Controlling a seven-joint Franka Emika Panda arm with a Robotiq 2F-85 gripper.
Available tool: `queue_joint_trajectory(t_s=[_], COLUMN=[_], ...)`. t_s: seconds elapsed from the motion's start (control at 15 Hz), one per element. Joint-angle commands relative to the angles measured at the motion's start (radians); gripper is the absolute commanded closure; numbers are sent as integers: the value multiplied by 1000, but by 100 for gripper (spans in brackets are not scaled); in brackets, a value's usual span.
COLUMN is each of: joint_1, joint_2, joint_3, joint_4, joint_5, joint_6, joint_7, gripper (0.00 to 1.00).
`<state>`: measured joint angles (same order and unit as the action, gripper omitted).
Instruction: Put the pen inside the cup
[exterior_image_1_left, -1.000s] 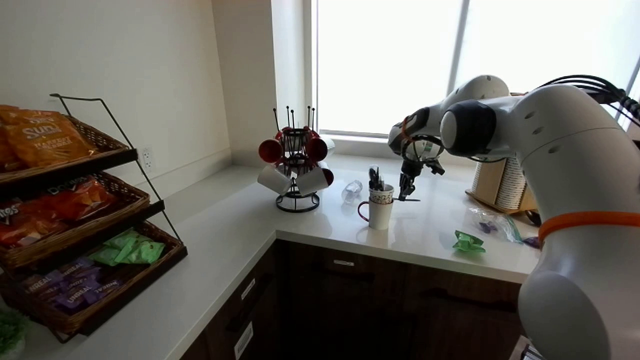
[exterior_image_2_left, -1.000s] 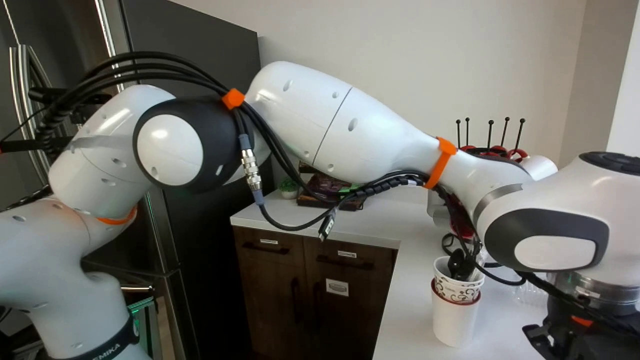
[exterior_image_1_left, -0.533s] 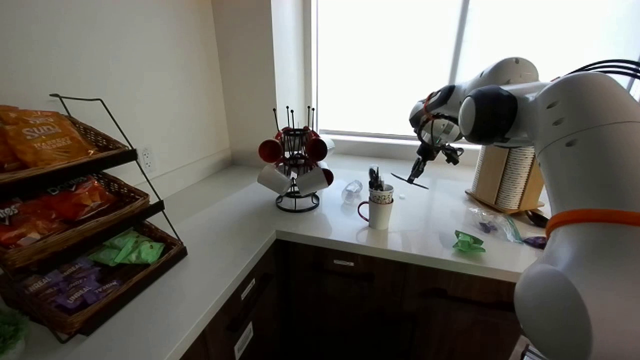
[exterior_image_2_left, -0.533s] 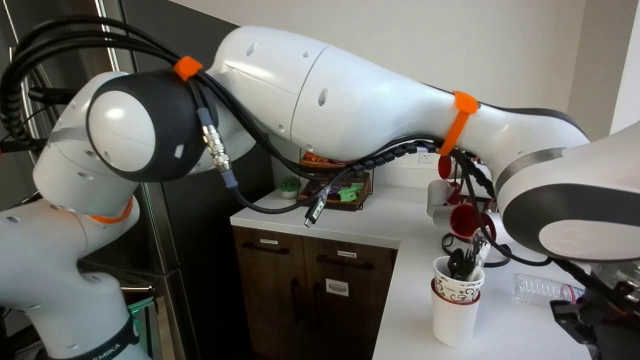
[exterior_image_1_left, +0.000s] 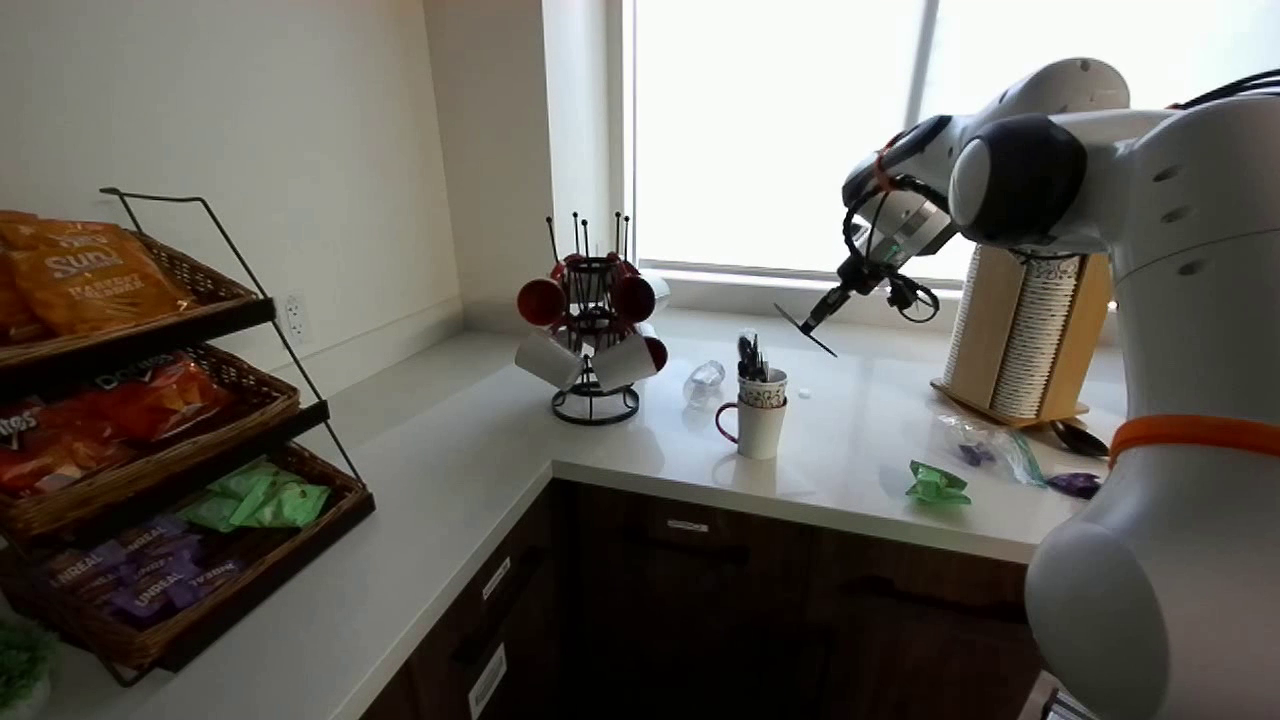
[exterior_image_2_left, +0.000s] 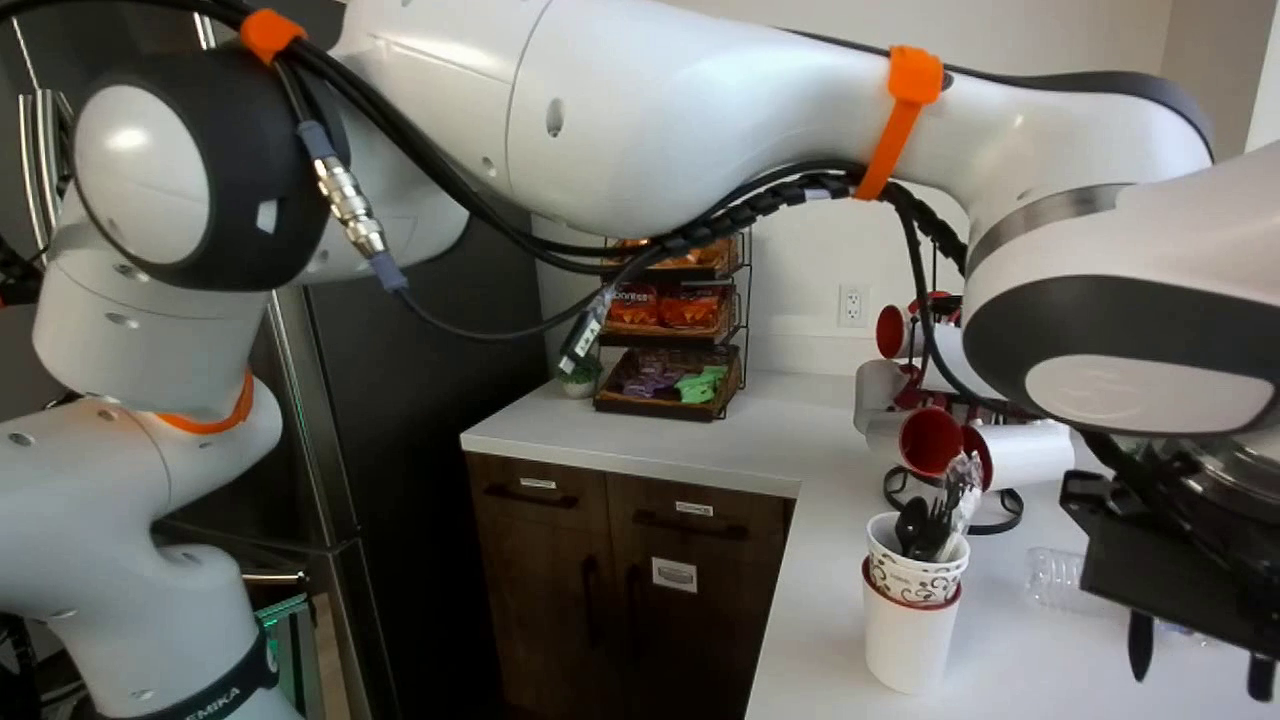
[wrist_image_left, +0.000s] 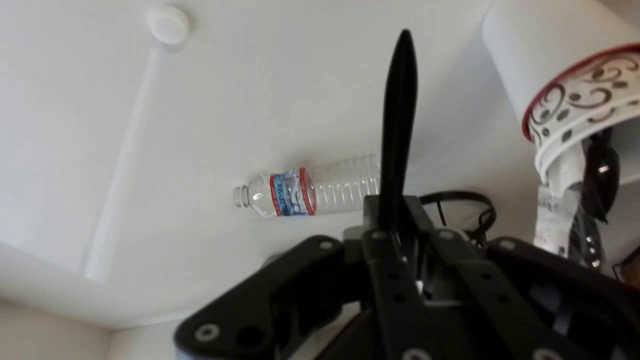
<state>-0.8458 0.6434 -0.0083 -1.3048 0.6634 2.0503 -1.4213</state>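
The pen, slim and dark, is held tilted in the air in an exterior view. It points up between the fingers in the wrist view. My gripper is shut on the pen near its middle, above and to the right of the cup. The cup, a white mug with a red rim and handle, stands upright on the counter in both exterior views and at the upper right of the wrist view. A patterned paper cup with dark cutlery sits in its mouth. The pen is apart from the cup.
A clear plastic bottle lies beside the cup. The wire mug tree stands to its left. A small white item lies on the counter. A green packet, a plastic bag and a wooden holder are at the right.
My gripper has risen from the counter with the pen held in it. The pen has gone from nearly level to steeply tilted. The arm has moved up and back; the cup has not moved.
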Motion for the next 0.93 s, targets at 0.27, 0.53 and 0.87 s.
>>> queue_joint_trajectory(t_s=[0.27,0.53,0.87], joint_1=[-47,12,-62], joint_2=[-232,-323,-440], joint_3=[52,-19,121], joint_4=[-312,-455,-630], joint_5=[357,624,1011], joint_6=[108,178,363], joint_7=[23,-19,-321], gripper=[97,97,97])
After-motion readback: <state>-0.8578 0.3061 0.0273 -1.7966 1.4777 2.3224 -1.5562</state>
